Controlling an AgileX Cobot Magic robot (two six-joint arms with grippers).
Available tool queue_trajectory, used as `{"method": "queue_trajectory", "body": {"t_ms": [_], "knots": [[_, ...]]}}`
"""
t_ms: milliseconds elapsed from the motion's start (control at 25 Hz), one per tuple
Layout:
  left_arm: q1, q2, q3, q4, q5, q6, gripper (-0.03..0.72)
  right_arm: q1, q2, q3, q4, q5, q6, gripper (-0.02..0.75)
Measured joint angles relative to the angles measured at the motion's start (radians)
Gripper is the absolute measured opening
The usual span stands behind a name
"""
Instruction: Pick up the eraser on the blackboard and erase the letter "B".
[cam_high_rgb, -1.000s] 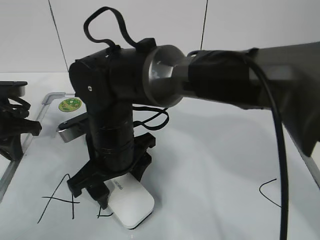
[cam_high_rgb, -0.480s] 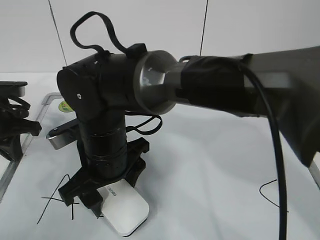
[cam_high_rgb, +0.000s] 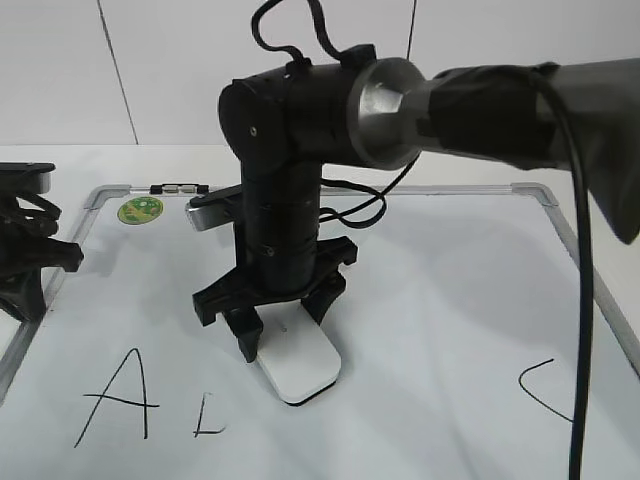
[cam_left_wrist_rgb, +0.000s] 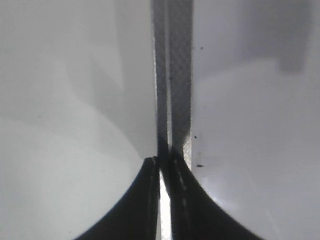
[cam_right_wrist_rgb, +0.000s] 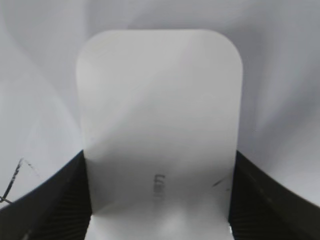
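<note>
The white eraser (cam_high_rgb: 300, 370) lies flat on the blackboard (cam_high_rgb: 440, 300), a white board with a silver frame. My right gripper (cam_high_rgb: 285, 335) is shut on it from above. In the right wrist view the eraser (cam_right_wrist_rgb: 160, 115) fills the middle, with a black finger on each side of my right gripper (cam_right_wrist_rgb: 159, 200). Only an L-shaped remnant of the letter "B" (cam_high_rgb: 208, 416) shows, left of the eraser. The "A" (cam_high_rgb: 118, 395) is further left and the "C" (cam_high_rgb: 545, 390) is at the right. My left gripper (cam_high_rgb: 25, 262) is shut and empty at the board's left edge.
A round green sticker (cam_high_rgb: 139, 210) and a small metal clip (cam_high_rgb: 178, 188) sit at the board's far left corner. The left wrist view shows the board's frame strip (cam_left_wrist_rgb: 175, 75) running straight ahead of my left gripper (cam_left_wrist_rgb: 164, 165). A white wall stands behind the table.
My right gripper has slid the eraser from over the "B" to the right and away from the near edge. Only an L-shaped bit of the letter is left. The left arm has not moved.
</note>
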Motion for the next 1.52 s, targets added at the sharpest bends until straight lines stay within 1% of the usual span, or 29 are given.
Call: {"method": "queue_trajectory", "body": {"t_ms": [160, 280, 640, 720, 840, 1080, 1520], "knots": [[0.000, 0.000, 0.000, 0.000, 0.000, 0.000, 0.017, 0.014, -0.008, 0.009, -0.021, -0.010, 0.000, 0.547], [0.000, 0.000, 0.000, 0.001, 0.000, 0.000, 0.017, 0.029, -0.037, 0.045, -0.040, -0.022, -0.002, 0.547], [0.000, 0.000, 0.000, 0.001, 0.000, 0.000, 0.017, 0.079, -0.260, 0.225, -0.064, -0.018, -0.027, 0.547], [0.000, 0.000, 0.000, 0.001, 0.000, 0.000, 0.017, 0.096, -0.283, 0.272, -0.059, -0.023, -0.044, 0.547], [0.000, 0.000, 0.000, 0.001, 0.000, 0.000, 0.017, 0.127, -0.287, 0.328, -0.059, -0.073, -0.065, 0.547], [0.000, 0.000, -0.002, 0.001, 0.000, 0.000, 0.017, 0.135, -0.260, 0.333, -0.059, -0.175, -0.071, 0.547], [0.000, 0.000, -0.002, 0.001, 0.002, 0.000, 0.017, 0.139, -0.185, 0.327, -0.059, -0.192, -0.088, 0.547]]}}
